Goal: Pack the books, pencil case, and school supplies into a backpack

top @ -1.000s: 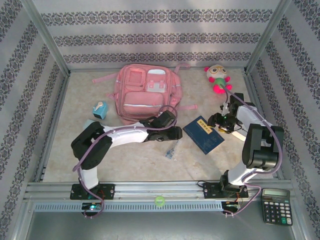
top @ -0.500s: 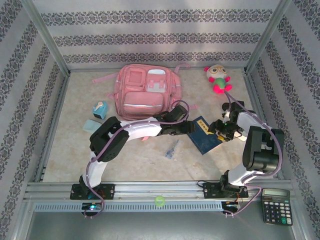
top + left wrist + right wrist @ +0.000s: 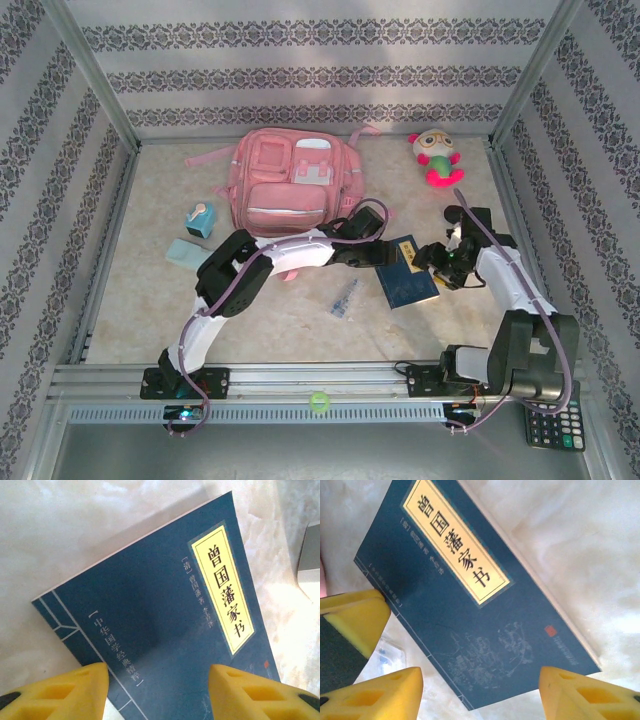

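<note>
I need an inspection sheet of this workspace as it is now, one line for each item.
Surface: marbled table, with things scattered on it.
Job's things: pink backpack at the back, front up; navy book lying outside it; clear packet and teal-and-white piece loose on the table.
Clutter: plush toy at the far right; calculator by the right arm's base; green ball on the front rail.
Grippers: left end effector and right end effector both open, at the book from opposite sides.
Cables: purple cables run along both arms; no snag seen.
Surroundings: patterned walls, metal frame.
</note>
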Available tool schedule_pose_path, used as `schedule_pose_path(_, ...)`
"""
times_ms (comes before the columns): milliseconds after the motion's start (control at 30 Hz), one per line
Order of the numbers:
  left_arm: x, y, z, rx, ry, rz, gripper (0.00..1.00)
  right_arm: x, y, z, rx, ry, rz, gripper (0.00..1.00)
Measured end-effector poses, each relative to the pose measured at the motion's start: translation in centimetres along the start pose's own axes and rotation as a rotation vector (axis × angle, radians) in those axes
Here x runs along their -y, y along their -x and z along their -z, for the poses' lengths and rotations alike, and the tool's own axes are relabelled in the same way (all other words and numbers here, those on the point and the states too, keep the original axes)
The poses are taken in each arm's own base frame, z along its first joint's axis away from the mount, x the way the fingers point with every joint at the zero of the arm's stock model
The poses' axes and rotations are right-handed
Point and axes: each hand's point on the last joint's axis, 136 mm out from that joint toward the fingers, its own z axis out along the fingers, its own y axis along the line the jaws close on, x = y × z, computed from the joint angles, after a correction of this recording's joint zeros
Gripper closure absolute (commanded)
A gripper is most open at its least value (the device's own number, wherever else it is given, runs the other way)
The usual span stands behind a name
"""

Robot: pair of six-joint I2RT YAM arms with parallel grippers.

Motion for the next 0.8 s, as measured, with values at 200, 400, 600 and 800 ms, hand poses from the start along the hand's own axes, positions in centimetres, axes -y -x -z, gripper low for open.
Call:
schedule_pose_path(200,-1.7,-2.1,0.4,-0.050,0.020,0.035,0.47,2.0,0.2,-2.4,-0.087,-0.080,0.003,0.38)
schedule_pose_path(400,-1.5,-2.1,0.4,-0.046,0.004,0.058,0.48,2.8,1.3,-4.3,-0.145,-0.108,0.033,0.45)
schedule_pose_path(600,-1.2,-1.8,0.1,-0.056,-0.013,0.084,0.49,2.5,2.2,-5.4,-0.164,-0.083,0.035,0.60)
schedule_pose_path(800,-0.4,-1.3,-0.4,-0.064,-0.042,0.098,0.50,2.6,2.1,-5.6,-0.137,-0.037,-0.010,0.64)
